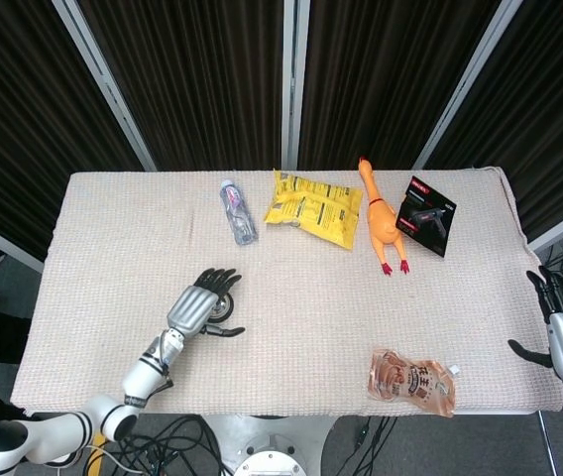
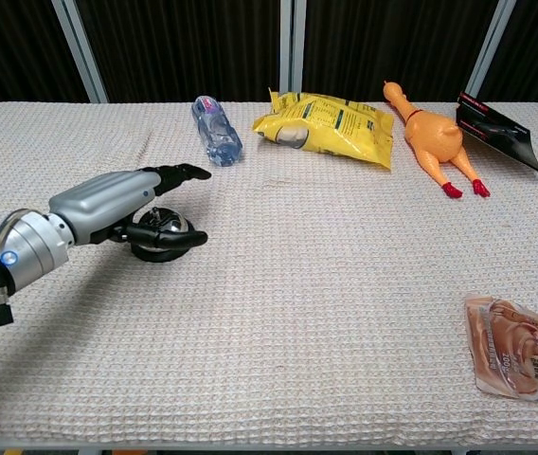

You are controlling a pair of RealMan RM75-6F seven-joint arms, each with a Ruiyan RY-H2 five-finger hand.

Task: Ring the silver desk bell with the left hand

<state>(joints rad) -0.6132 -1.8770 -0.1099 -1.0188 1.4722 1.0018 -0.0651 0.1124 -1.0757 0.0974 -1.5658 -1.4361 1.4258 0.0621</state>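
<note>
The left hand (image 2: 108, 204) is low beside the silver desk bell (image 2: 163, 233), with the bell between thumb and fingers. Bare cloth surrounds the bell on the table (image 2: 326, 313) on every side. The water bottle (image 2: 216, 130), yellow snack bag (image 2: 331, 126), rubber chicken (image 2: 433, 139) and black box (image 2: 496, 130) line the far edge, the last two nearly touching. A brown pouch (image 2: 525, 357) lies near the front right corner.

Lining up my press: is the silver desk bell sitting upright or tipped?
Upright. The silver desk bell sits flat on its black base on the woven cloth, dome up, beside the left hand.
</note>
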